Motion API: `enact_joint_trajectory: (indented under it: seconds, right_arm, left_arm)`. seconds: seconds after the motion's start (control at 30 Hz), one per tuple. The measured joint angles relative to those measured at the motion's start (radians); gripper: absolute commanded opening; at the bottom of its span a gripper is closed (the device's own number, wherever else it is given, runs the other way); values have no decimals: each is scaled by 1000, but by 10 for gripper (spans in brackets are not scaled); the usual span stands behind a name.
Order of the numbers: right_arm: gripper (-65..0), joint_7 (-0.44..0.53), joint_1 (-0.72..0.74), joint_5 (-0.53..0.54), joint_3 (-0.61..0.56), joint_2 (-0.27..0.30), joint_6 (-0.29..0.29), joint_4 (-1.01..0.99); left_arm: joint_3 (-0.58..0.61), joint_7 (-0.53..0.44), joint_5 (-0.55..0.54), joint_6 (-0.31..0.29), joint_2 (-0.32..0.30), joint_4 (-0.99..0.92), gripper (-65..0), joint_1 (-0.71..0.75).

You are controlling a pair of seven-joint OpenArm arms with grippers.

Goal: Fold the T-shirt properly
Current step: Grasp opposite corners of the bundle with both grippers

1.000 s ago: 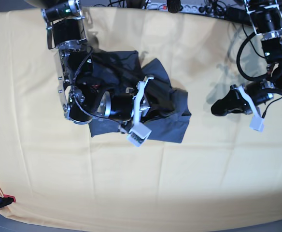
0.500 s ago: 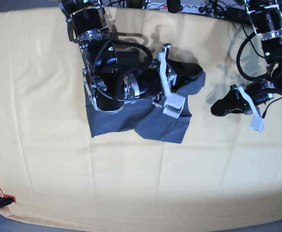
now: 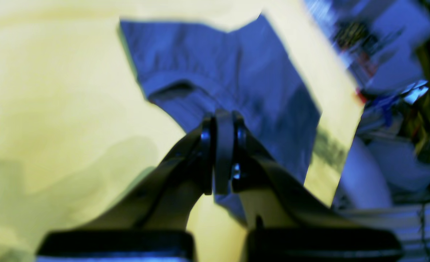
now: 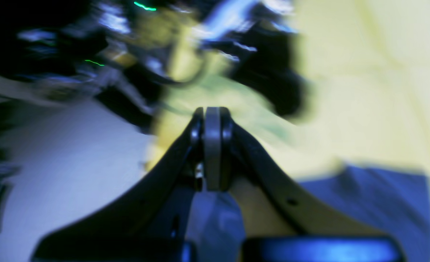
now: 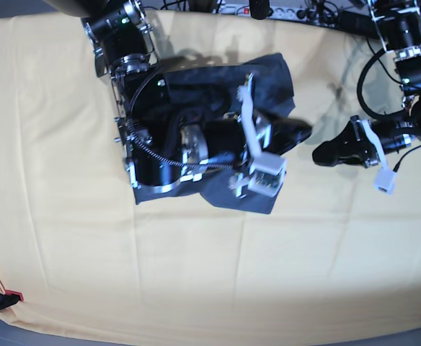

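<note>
Worktop (image 5: 52, 238) under a pale yellow, creased tablecloth (image 5: 196, 274), one of each. On it, toward the far middle, lay one dark slate-blue soft cotton T-shirt (image 5: 268, 79), not yet spread flat, partly hidden below the right arm in the base view. Judged not yet folded, still being spread out: sleeves not visible sticking out, edges looked uneven and one far corner puffed up, so flattening and folding still remained.

Two black robot arms. Right end effector (image 4: 212, 145) hung over the shirt's near-right part, jaws pressed together, nothing between them in the wrist view; cloth visible only below and beside. Left end effector (image 3: 222, 153) sat off to the side above bare cloth, apart from the shirt, jaws together too, empty. Both wrist views blurred, so finer contact could not be told.
</note>
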Motion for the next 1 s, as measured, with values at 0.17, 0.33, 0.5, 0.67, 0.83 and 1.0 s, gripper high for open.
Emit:
enact_joint_trajectory:
  seconds: [0.17,0.33,0.5,0.67,0.83,1.0]
  right_arm:
    - [-650,179,21,-211,114,106,0,0]
    - [-650,336,22,-365,155,240,0,-26]
    - [-650,393,22,-370,151,330,2,-175]
    - [-650,447,64,-390,150,376,0,-337]
    - [-650,455,120,-386,149,372,0,-434]
    - [-650,463,140,-404,88,376,-1,-517]
  left_arm:
    - [128,-6,-14,-27,-43,170,-650,-7]
    - [338,-3,-14,-27,-45,388,-650,-7]
    - [577,0,183,-29,-47,448,-650,-8]
    - [761,-127,485,-30,-50,440,-650,-8]
    - [862,-198,692,-29,-61,440,-650,-8]
    - [871,-257,796,-17,-60,440,-650,-8]
